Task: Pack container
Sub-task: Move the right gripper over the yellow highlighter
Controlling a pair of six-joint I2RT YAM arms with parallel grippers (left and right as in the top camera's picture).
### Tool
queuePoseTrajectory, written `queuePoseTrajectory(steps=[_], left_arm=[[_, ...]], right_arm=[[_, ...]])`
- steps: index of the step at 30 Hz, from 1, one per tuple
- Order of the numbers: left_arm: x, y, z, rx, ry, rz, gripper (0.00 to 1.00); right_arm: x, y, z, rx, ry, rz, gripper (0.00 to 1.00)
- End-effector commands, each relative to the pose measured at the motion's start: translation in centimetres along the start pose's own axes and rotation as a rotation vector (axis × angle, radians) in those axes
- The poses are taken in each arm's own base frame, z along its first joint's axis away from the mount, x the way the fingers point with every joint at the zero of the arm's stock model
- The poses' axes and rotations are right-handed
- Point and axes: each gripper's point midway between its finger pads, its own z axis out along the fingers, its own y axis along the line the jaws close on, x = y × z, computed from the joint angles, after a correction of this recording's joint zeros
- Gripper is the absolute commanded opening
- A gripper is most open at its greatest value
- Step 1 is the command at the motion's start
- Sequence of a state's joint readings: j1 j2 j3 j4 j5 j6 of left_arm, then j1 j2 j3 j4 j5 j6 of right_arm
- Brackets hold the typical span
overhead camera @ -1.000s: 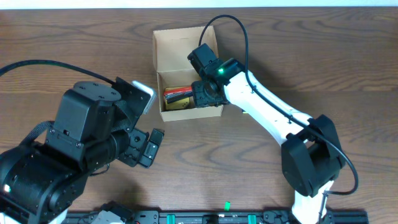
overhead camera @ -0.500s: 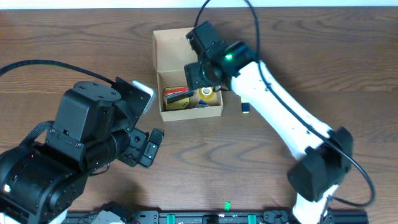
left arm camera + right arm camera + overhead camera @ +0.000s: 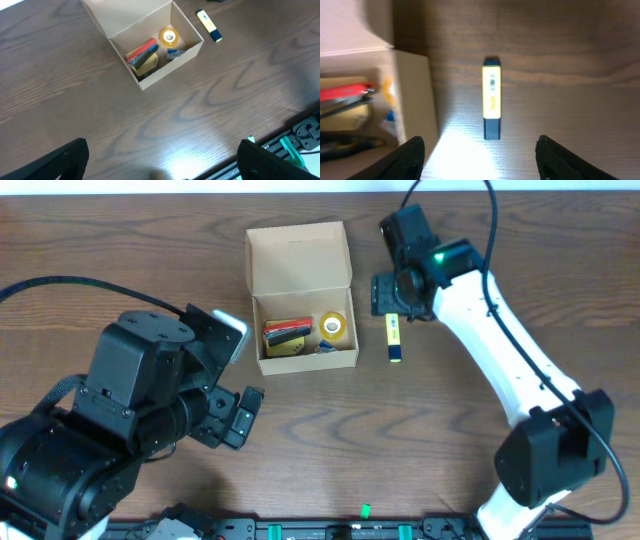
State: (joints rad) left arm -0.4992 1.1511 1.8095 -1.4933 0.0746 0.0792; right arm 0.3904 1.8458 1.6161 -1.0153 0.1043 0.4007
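1. The container (image 3: 300, 298) stands open toward the far middle of the table (image 3: 110, 250), its flap lid laid back flat. Inside we note a yellow tape roll (image 3: 335, 327) and a red-and-black tool (image 3: 285, 330) lying over a yellow pad (image 3: 290, 348).
2. A yellow highlighter (image 3: 394, 338) lies on the table just beside the container's right wall, not touching it and not yet packed.
3. The right hand (image 3: 480, 150) hovers above the highlighter, fingers spread wide, holding nothing. The left hand (image 3: 165, 160) is likewise wide open and empty, well apart from the container on the near side.
4. Risks, in our judgement:
   - The highlighter lies close to the box wall, so a descending finger may strike the cardboard and shove the light container.
   - A grip near one end may let the highlighter swing or drop.
   - The box is already crowded, so a careless release may leave the highlighter propped on the tape roll and block the lid.
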Motion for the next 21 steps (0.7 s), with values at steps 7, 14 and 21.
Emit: queuePoseTrajectory(steps=[7,14,21], left_arm=[[0.2,0.1,0.2,-0.006,0.010,0.001,0.95],[0.2,0.1,0.2,-0.006,0.010,0.000,0.95],[0.2,0.1,0.2,-0.006,0.010,0.000,0.95]], right_arm=[[4.6,-0.9,6.2,0.004,0.074,-0.017,0.66],[5.7,-1.6,8.9,0.018,0.034,-0.014,0.58],[5.6,-1.9,10.2,0.026,-0.018,-0.009,0.57]])
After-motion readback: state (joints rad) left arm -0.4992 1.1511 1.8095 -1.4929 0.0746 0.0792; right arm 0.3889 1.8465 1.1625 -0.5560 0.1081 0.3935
